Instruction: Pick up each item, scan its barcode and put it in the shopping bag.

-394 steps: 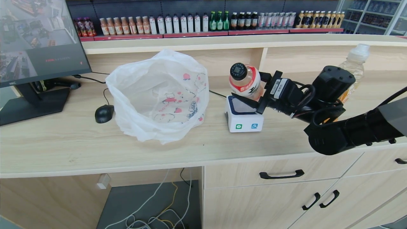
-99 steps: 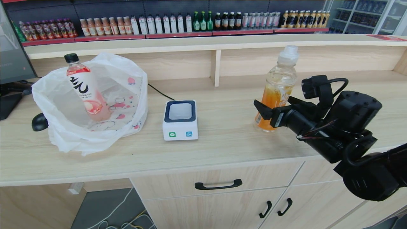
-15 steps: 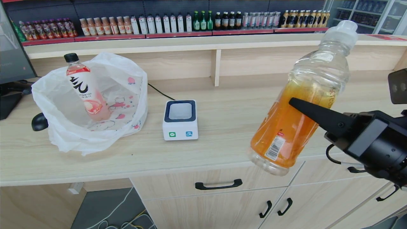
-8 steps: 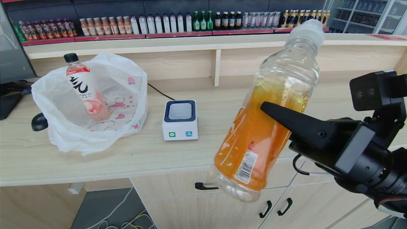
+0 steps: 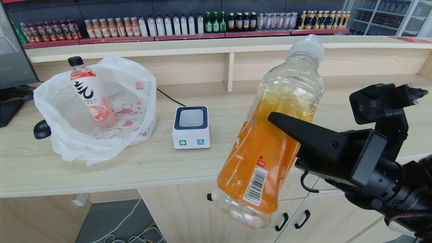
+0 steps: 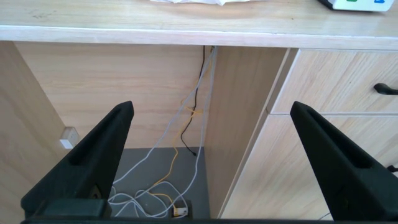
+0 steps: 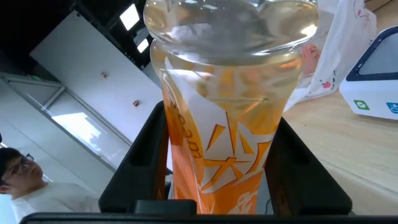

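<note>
My right gripper is shut on an orange drink bottle, held tilted in the air in front of the counter, cap up and back, barcode label facing me near its base. In the right wrist view the bottle sits between the two fingers. The white scanner box stands on the counter left of the bottle. Farther left the white shopping bag stands open with a pink drink bottle upright inside. My left gripper hangs open in front of the counter, nothing between its fingers.
A black mouse and a monitor stand sit left of the bag. A cable runs behind the scanner. Drawers and cabinet doors with black handles are below the counter. Shelves of bottles line the back wall.
The right gripper has carried the orange bottle left, toward the scanner side. Bag, pink bottle and scanner have stayed put.
</note>
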